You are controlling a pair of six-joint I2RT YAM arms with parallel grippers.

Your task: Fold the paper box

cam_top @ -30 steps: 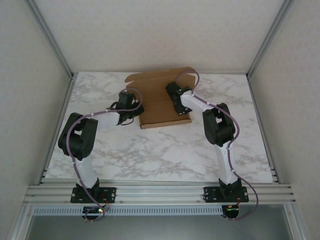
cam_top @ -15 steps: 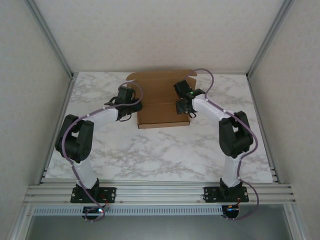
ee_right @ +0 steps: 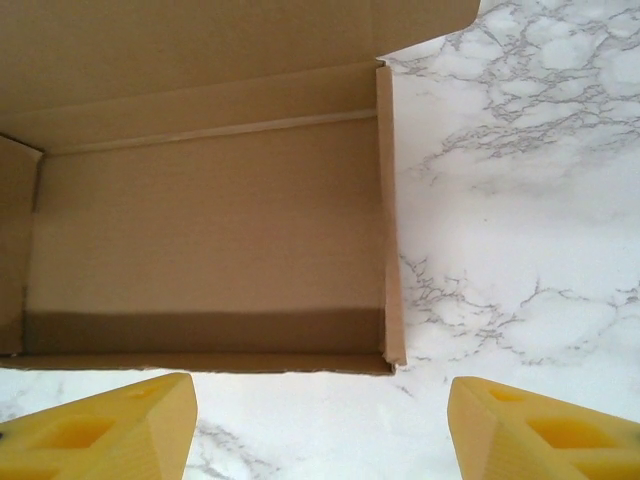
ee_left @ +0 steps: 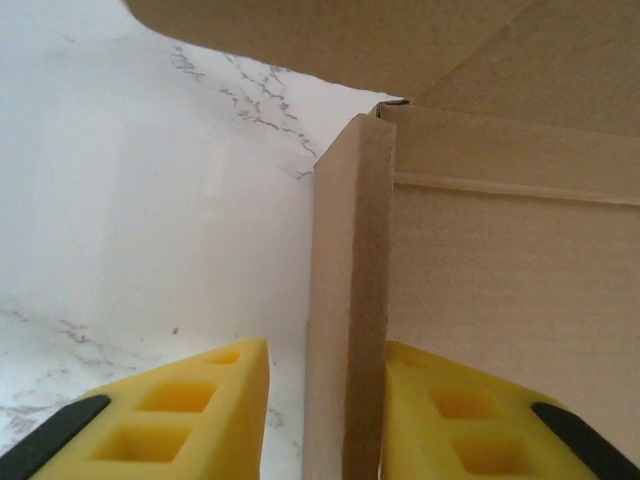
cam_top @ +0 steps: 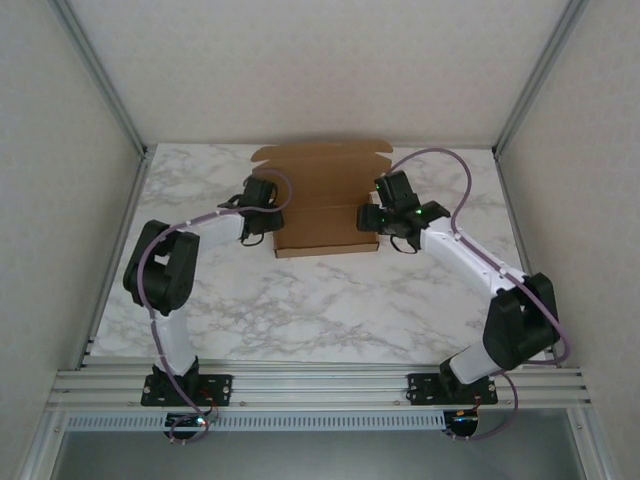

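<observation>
Marble table (cam_top: 330,300), nothing fancy. Got the paper box (cam_top: 325,205) sitting near the far edge, roughly midway along, sides up, lid flap (cam_top: 320,155) open at the back. Got the left gripper (ee_left: 327,360) straddling the left wall (ee_left: 345,250), barely parted; can't tell if really pinching. Got the right gripper (ee_right: 320,430) spread wide, empty, hovering just off the box's near right corner. Looks like the wall-setting step; next probably means steadying the right wall (ee_right: 388,200), then swinging the lid forward.
</observation>
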